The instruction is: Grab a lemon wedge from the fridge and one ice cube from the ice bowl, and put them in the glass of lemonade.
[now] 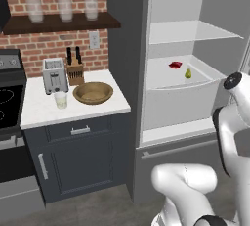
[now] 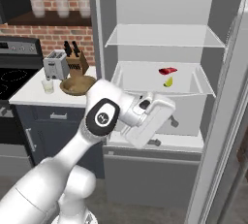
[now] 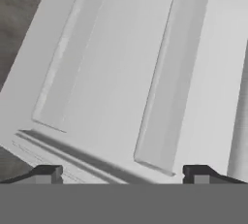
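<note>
Lemon wedge [image 2: 168, 82] sits on the middle fridge [image 1: 128, 34] shelf, right of frame centre in the right base view, just below and touching or nearly touching a small flat red item [image 2: 167, 71]. In the left base view the same wedge [image 1: 188, 73] shows right of centre, upper half. Too small to call its long axis — it looks roughly upright, point up.

Tool [image 2: 163, 132] is low, in front of the drawer under that shelf, at mid frame in the right base view. So the wedge lies up and slightly right of the tool in that frame, and deeper into the fridge. My read: the next move is raise, then reach in over the shelf lip.

Hand view: tips [image 3: 48, 174] spread wide at the bottom corners, nothing between them — tool released, looking at white fridge panels.

Glass [image 1: 60, 100] and ice bowl [image 1: 93, 93] sit on the white surface [image 1: 107, 106] at left, well apart from the tool.

No readable writing or brands; only a round emblem on the arm joint [image 2: 101, 118].
</note>
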Controlling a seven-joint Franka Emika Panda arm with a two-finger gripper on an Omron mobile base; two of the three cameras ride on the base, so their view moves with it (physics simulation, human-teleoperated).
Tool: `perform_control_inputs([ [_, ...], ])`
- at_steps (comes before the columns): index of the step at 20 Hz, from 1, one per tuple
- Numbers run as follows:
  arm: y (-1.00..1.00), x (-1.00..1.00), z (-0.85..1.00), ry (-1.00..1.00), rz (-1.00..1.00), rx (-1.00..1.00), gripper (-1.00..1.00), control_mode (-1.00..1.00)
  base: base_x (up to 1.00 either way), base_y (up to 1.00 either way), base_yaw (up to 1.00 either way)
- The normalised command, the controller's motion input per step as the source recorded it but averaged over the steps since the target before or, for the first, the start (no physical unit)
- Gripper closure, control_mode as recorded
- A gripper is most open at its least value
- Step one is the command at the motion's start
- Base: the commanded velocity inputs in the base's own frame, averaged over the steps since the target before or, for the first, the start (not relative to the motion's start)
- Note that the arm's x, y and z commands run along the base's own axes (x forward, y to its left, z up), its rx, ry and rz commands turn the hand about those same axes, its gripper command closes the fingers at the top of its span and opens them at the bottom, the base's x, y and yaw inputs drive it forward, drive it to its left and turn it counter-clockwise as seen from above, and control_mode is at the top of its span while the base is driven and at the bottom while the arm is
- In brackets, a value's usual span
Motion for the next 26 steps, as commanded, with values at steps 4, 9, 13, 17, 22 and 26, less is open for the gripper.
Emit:
perform_control_inputs([
  [4, 1.00, -0.17, 0.19, -0.23, 0.00, 0.17, -1.00, -1.00, 0.00, 0.00, 0.00],
  [9, 1.00, -0.15, 0.02, -0.30, -0.01, 0.27, -1.00, -1.00, 0.00, 0.00, 0.00],
  [13, 1.00, -0.04, -0.02, -0.28, 0.00, 0.32, -1.00, -1.00, 0.00, 0.00, 0.00],
  [17, 1.00, -0.02, -0.18, -0.27, 0.00, 0.34, -1.00, -1.00, 0.00, 0.00, 0.00],
  [22, 1.00, -0.01, -0.44, -0.33, 0.00, 0.37, -1.00, -1.00, 0.00, 0.00, 0.00],
  [26, 1.00, 0.00, -0.22, -0.29, -0.02, 0.40, -1.00, -1.00, 0.00, 0.00, 0.00],
])
